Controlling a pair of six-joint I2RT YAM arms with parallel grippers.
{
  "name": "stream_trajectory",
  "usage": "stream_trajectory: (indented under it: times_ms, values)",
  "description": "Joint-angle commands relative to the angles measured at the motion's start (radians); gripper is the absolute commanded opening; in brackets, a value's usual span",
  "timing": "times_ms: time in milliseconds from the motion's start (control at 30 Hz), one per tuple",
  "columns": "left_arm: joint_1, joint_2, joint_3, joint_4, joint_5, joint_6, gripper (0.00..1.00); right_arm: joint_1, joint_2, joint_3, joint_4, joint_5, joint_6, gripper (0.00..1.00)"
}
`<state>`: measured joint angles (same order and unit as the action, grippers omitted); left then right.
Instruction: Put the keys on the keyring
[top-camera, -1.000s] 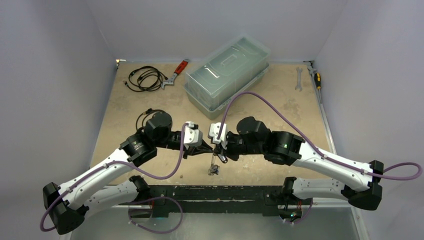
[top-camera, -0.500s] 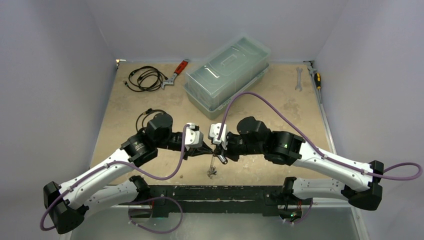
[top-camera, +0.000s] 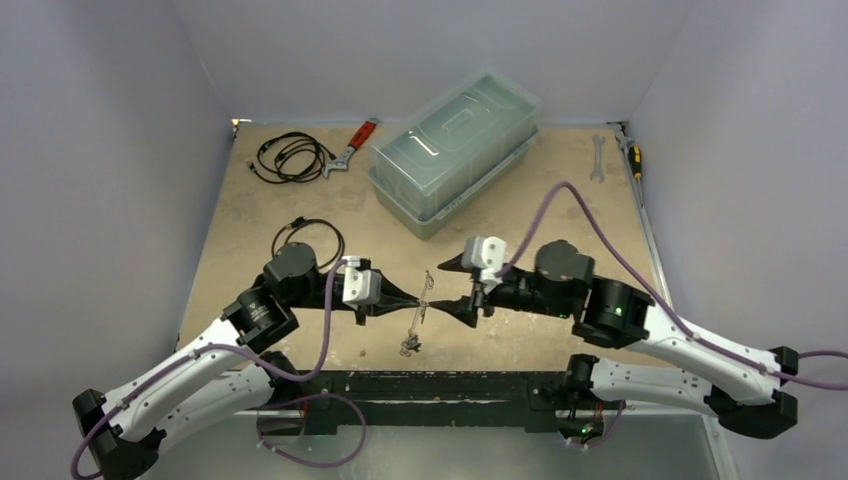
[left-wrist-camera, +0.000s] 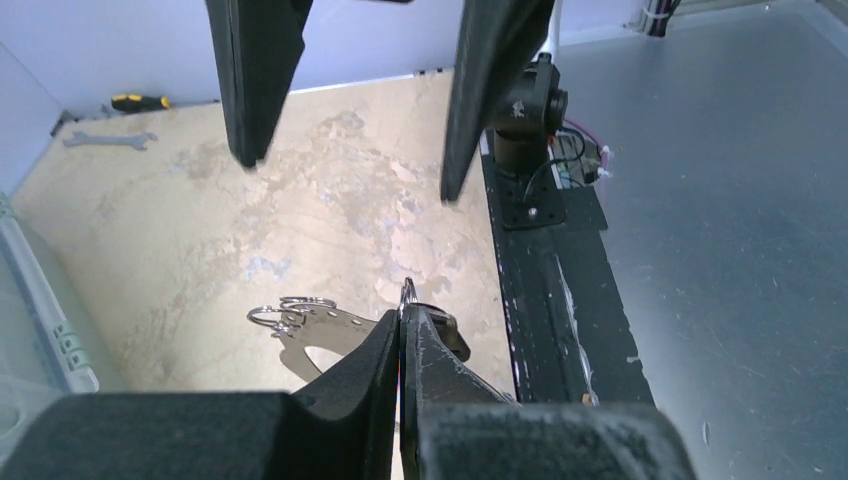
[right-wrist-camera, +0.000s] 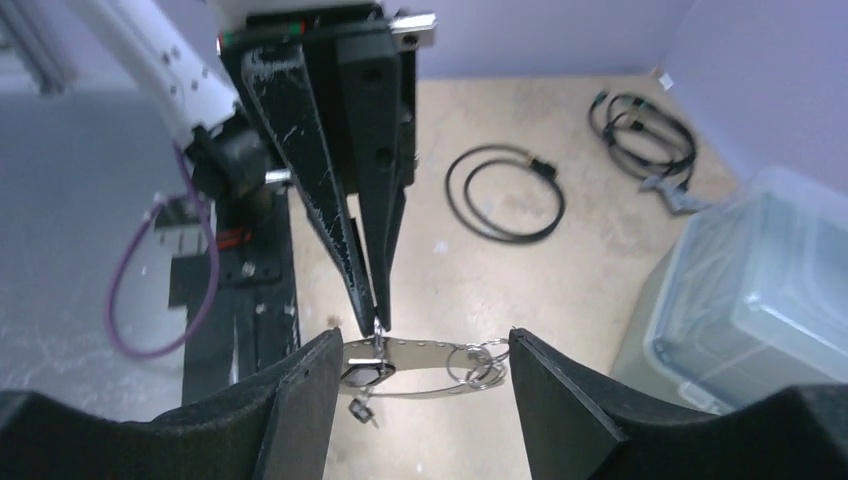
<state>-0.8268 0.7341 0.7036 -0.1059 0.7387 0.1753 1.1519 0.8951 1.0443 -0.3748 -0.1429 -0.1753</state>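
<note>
Top external: right claw releases the keyring

Left gripper (top-camera: 416, 304) is pinched shut on the keyring (right-wrist-camera: 415, 346), which hangs above the table (top-camera: 250, 230) between the two arms. Right gripper (top-camera: 445, 285), clamped on the loop a second ago, now gapes wide and has risen. Small rings (right-wrist-camera: 480, 362) dangle from one end.

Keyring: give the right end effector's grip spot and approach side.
Likely the keyring at its free end by the small rings: the shut left end effector pinches it near its middle. Come from the right, where the open right end effector faces it.
</note>
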Motion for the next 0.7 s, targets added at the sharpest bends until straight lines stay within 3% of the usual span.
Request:
stream_trajectory:
  times_ms: [0,133,267,667]
  values:
    - [0.008,-0.029,-0.032,0.211,0.008,-0.101,0.00,0.003,-0.123,-0.079,0.232,0.084,0.059,0.65]
    - [0.013,-0.066,-0.078,0.364,0.018,-0.207,0.00,0.003,-0.217,-0.193,0.384,0.036,0.086,0.62]
    - [0.014,-0.100,-0.096,0.417,0.015,-0.251,0.00,0.003,-0.246,-0.272,0.473,-0.043,0.093,0.56]
    - [0.022,-0.157,-0.110,0.390,0.033,-0.240,0.00,0.001,-0.200,-0.338,0.564,-0.253,0.062,0.43]
